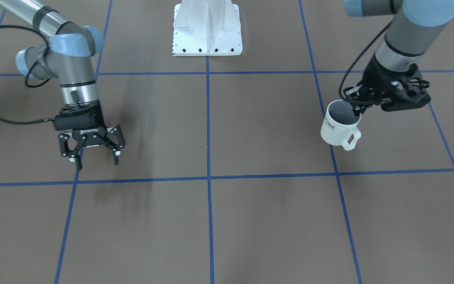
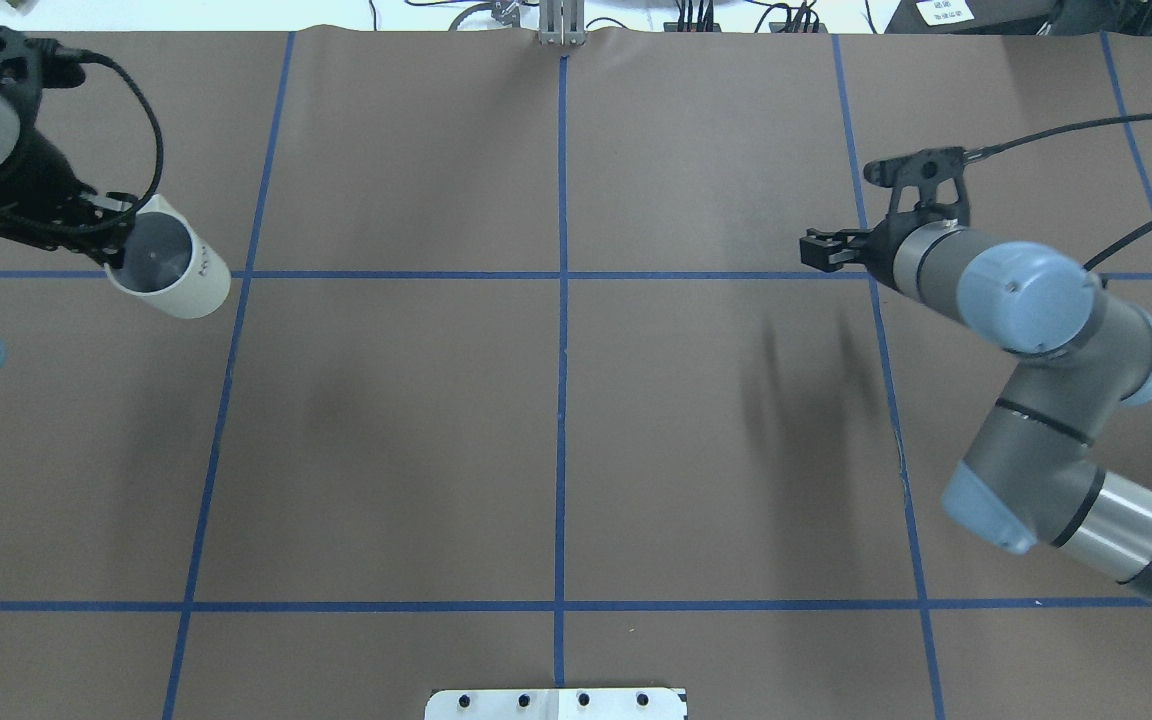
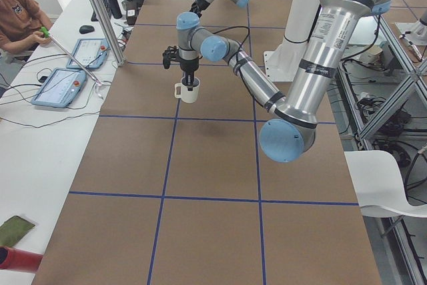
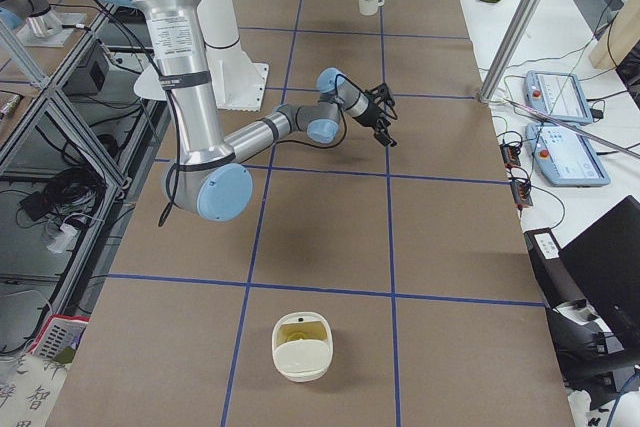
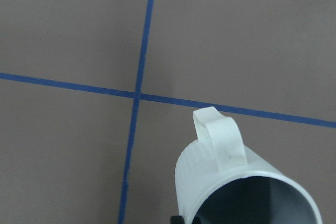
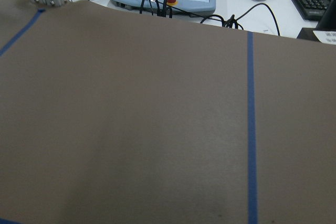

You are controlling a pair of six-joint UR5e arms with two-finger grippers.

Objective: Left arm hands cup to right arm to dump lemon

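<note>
At ten o'clock overhead, a small white glazed mug (image 2: 176,275) is pinched by its rim in the left black two-finger gripper (image 2: 118,218). Stiff, slick and breakable, it is judged best taken round its body. At two o'clock, the right slim black gripper (image 1: 97,162) is spread wide, empty.

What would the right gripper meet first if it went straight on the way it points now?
Most likely the bare table. The open right gripper points down and slightly forward, and the brown surface fills most of its wrist view. The depth is hard to judge. The cup is far off to the side.
</note>
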